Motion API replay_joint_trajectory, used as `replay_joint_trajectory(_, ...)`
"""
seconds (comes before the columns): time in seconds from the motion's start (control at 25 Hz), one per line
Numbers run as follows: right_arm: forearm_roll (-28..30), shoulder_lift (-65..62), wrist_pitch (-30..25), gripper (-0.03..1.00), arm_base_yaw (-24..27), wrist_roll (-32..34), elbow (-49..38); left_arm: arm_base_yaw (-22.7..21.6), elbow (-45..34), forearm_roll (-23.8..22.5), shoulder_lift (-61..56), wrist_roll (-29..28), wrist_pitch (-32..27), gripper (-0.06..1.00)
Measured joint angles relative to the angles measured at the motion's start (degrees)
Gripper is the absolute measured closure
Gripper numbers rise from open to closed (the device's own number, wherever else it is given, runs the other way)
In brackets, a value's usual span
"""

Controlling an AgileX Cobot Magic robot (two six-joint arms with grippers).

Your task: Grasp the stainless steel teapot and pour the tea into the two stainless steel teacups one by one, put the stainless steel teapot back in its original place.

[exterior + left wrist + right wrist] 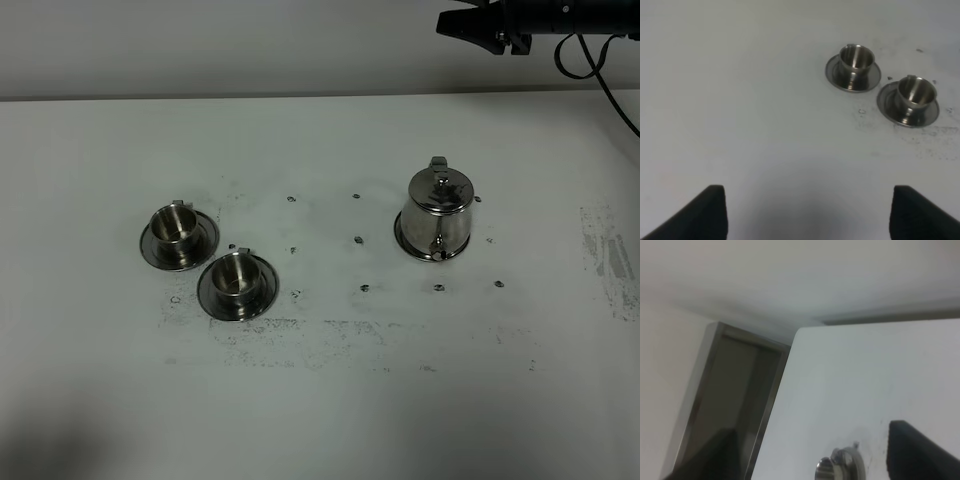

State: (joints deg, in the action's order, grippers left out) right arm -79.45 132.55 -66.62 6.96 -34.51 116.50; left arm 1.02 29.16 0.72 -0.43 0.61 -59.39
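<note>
The stainless steel teapot (436, 215) stands upright right of the table's middle, lid on, spout toward the front. Its top shows in the right wrist view (839, 466). The two stainless steel teacups stand on saucers at the left: one farther back (177, 226) (856, 58), one nearer (235, 276) (915, 91). I see no tea in them. My right gripper (487, 27) (810, 460) is open and empty, high above the table's far edge behind the teapot. My left gripper (807, 215) is open and empty, well away from the cups, and is out of the exterior view.
The white table (320, 400) has small screw holes and grey scuff marks around the middle. Its far edge (250, 97) meets a pale wall. The right wrist view shows the table's corner and a dark gap with a metal frame (730, 390) beside it.
</note>
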Motion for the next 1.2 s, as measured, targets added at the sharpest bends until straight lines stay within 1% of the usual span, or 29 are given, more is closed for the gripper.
replay_joint_trajectory(0.16,0.3,0.0,-1.2,0.38,0.0,-0.9,0.1,0.0,0.0,0.0,0.0,0.0,0.0,0.3)
replay_joint_trajectory(0.24,1.8,0.0,-1.9,0.38,0.0,-1.7,1.3,0.0,0.0,0.0,0.0,0.0,0.0,0.3)
replay_joint_trajectory(0.36,6.6,-0.2,-2.1,0.38,-1.1,-2.5,5.4,0.0,0.0,0.0,0.0,0.0,0.0,0.3)
replay_joint_trajectory(0.48,15.7,-1.9,-2.1,0.38,-4.2,-2.5,9.0,0.0,0.0,0.0,0.0,0.0,0.0,0.3)
replay_joint_trajectory(0.64,26.9,-7.4,-2.5,0.38,-11.0,-1.0,10.2,0.0,0.0,0.0,0.0,0.0,0.0,0.3)
replay_joint_trajectory(0.72,33.2,-9.8,-2.8,0.38,-14.9,1.3,10.3,0.0,0.0,0.0,0.0,0.0,0.0,0.3)
replay_joint_trajectory(0.8,40.6,-11.3,-3.1,0.38,-18.4,4.5,10.4,0.0,0.0,0.0,0.0,0.0,0.0,0.3)
replay_joint_trajectory(0.92,56.1,-11.5,-3.2,0.38,-23.1,10.6,10.3,0.0,0.0,0.0,0.0,0.0,0.0,0.3)
replay_joint_trajectory(1.0,62.4,-11.2,-3.5,0.38,-24.6,13.8,9.6,0.0,0.0,0.0,0.0,0.0,0.0,0.3)
replay_joint_trajectory(1.08,67.8,-11.2,-3.2,0.38,-24.6,16.5,9.3,0.0,0.0,0.0,0.0,0.0,0.0,0.3)
replay_joint_trajectory(1.12,71.2,-11.2,-2.5,0.38,-24.6,18.0,9.1,0.0,0.0,0.0,0.0,0.0,0.0,0.3)
replay_joint_trajectory(1.2,77.6,-11.2,0.6,0.38,-24.5,20.8,8.2,0.0,0.0,0.0,0.0,0.0,0.0,0.3)
